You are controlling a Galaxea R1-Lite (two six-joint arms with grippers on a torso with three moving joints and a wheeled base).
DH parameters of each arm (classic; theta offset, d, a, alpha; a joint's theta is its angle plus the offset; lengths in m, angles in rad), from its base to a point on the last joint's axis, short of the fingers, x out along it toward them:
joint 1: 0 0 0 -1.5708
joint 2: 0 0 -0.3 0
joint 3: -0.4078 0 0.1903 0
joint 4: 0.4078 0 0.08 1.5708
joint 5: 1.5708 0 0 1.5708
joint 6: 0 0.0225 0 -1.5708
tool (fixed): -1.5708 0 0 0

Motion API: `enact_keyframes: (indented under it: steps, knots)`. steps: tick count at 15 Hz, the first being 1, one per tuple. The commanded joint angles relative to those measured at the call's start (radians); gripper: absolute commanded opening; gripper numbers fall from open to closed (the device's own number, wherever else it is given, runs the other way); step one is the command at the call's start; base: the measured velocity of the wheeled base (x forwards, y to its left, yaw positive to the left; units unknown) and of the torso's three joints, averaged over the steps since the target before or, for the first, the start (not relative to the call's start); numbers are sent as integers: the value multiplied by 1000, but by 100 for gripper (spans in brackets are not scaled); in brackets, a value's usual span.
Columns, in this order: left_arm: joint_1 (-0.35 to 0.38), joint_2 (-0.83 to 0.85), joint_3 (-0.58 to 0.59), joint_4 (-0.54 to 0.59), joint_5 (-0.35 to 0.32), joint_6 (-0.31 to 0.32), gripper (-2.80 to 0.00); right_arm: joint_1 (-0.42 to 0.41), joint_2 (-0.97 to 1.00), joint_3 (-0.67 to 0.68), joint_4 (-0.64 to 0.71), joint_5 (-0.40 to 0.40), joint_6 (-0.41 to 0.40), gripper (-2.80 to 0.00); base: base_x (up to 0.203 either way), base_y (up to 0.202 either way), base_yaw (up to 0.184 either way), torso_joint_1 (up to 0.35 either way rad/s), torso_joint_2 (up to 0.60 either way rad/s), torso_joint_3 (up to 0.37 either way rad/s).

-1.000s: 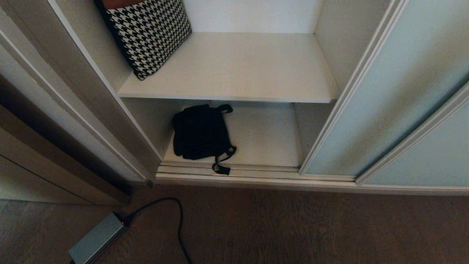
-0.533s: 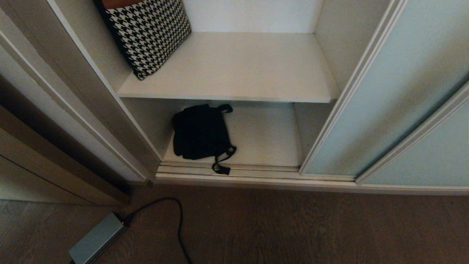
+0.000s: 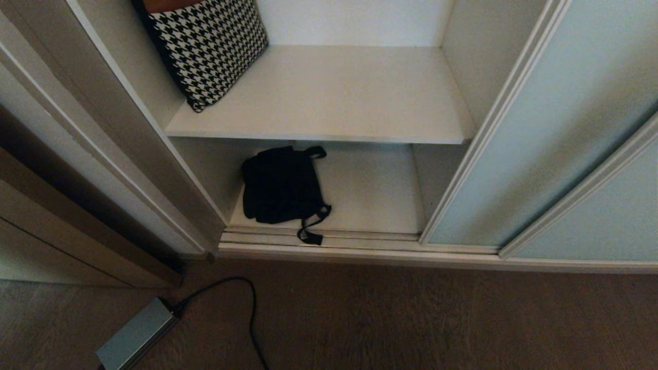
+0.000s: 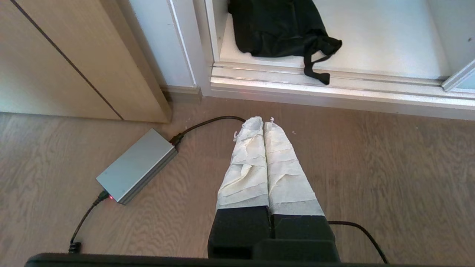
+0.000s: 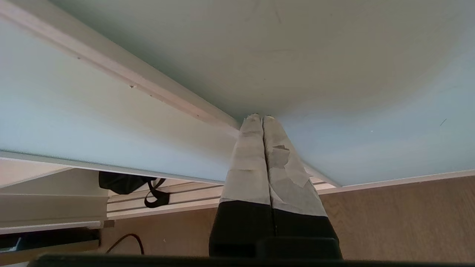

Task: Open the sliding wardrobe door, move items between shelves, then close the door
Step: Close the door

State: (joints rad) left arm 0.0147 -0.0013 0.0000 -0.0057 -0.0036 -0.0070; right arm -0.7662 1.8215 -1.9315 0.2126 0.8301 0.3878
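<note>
The sliding wardrobe door (image 3: 534, 128) of frosted blue-green glass stands slid to the right, leaving the shelves open. A floppy black fabric bag (image 3: 280, 187) lies on the lower white shelf (image 3: 375, 195), one strap hanging over the floor track. The upper shelf (image 3: 334, 97) holds a black-and-white houndstooth bag (image 3: 208, 46) at its left. My right gripper (image 5: 259, 118) is shut, its taped tips close to the door's glass (image 5: 334, 55) near a frame bar. My left gripper (image 4: 263, 120) is shut and empty above the wooden floor, short of the bag (image 4: 278, 26). Neither gripper shows in the head view.
A grey power brick (image 3: 134, 334) with a black cable (image 3: 252, 308) lies on the wood floor at the left front. The grooved metal track (image 3: 360, 241) runs along the wardrobe's base. A beige wooden panel (image 4: 74, 59) stands left of the wardrobe.
</note>
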Motion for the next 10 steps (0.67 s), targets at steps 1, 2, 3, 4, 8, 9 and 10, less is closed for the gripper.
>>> enact_keyframes:
  steps: [1, 2, 3, 4, 8, 9, 10]
  knots:
    - [1, 0, 0, 0, 1, -1, -280, 2, 20, 0, -15, -7, 3, -280, 0, 0, 0, 0, 0, 0]
    - [1, 1, 0, 0, 1, -1, -280, -1, 26, 2, -24, -14, 3, -280, 0, 0, 0, 0, 0, 0]
    - [1, 0, 0, 0, 1, -1, -280, 1, 30, 3, -22, -29, 8, -280, 0, 0, 0, 0, 0, 0]
    - [1, 0, 0, 0, 1, -1, -280, 2, 30, 3, -21, -35, 16, -280, 0, 0, 0, 0, 0, 0]
    - [1, 0, 0, 0, 1, -1, -280, 60, 10, 6, -21, -39, 32, -280, 0, 0, 0, 0, 0, 0]
    - [1, 0, 0, 0, 1, -1, -280, 78, 4, 8, -20, -43, 32, -280, 0, 0, 0, 0, 0, 0]
    - [1, 1, 0, 0, 1, -1, -280, 96, 1, 9, -20, -55, 32, -280, 0, 0, 0, 0, 0, 0]
